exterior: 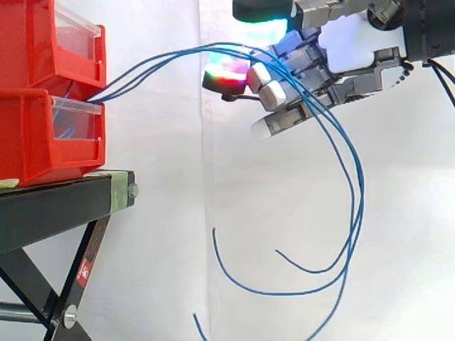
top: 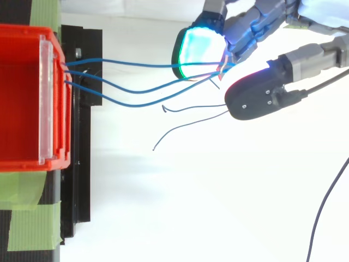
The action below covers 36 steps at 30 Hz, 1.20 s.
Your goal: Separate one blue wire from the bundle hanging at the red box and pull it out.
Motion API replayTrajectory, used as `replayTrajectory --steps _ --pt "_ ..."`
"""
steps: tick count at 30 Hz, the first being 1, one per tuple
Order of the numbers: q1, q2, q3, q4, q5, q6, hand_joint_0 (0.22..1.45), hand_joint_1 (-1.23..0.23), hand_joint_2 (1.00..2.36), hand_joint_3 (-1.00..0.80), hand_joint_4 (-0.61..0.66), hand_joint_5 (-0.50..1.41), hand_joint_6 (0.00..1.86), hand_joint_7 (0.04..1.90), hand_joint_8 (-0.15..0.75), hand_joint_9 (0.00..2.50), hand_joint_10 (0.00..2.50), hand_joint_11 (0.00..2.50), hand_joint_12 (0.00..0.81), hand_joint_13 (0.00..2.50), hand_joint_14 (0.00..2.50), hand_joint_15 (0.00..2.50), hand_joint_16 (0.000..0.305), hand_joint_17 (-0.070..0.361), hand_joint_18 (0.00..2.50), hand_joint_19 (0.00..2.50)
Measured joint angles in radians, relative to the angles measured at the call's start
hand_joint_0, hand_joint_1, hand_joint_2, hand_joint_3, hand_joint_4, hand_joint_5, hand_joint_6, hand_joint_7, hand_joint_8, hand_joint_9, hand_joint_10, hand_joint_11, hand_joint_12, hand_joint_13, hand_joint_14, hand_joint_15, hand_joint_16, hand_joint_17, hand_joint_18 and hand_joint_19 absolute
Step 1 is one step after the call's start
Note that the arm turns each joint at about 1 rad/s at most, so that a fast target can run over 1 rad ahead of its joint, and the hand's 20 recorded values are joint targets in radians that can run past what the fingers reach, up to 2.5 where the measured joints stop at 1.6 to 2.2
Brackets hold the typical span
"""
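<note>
Side view: we see the robot hand [exterior: 341,53] curled round the blue wires [exterior: 142,69], which stretch from the red bins [exterior: 43,135] and dangle below it. Top view: we see those wires converge between its glowing fingertips [top: 199,46].

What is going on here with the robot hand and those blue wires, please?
The robot's hand is working on the blue wires that come out of the front of the red bins on the black stand. Its fingers are curled round several wires at once, out in the air away from the bins. The wires run from the bins up to the hand, then droop below it in long loops with loose ends. No single wire is separated yet.
</note>
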<state>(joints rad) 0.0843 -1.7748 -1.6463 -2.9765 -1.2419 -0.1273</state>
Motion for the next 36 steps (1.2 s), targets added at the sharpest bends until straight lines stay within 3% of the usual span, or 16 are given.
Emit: replayTrajectory --steps 26,36 --pt "0.0 0.0 0.0 -0.002 0.001 0.003 0.65 -0.92 1.02 -0.2 0.25 -0.24 0.89 0.89 0.359 0.82 0.02 1.07 0.464 1.08 0.03 1.0 0.06 0.135 0.63 0.33" --pt "0.0 0.0 0.0 -0.006 0.001 0.008 0.63 -0.78 1.02 -0.11 0.26 -0.23 0.9 0.86 0.376 0.91 0.02 1.08 0.48 1.13 0.02 1.0 0.06 0.136 0.66 0.36"
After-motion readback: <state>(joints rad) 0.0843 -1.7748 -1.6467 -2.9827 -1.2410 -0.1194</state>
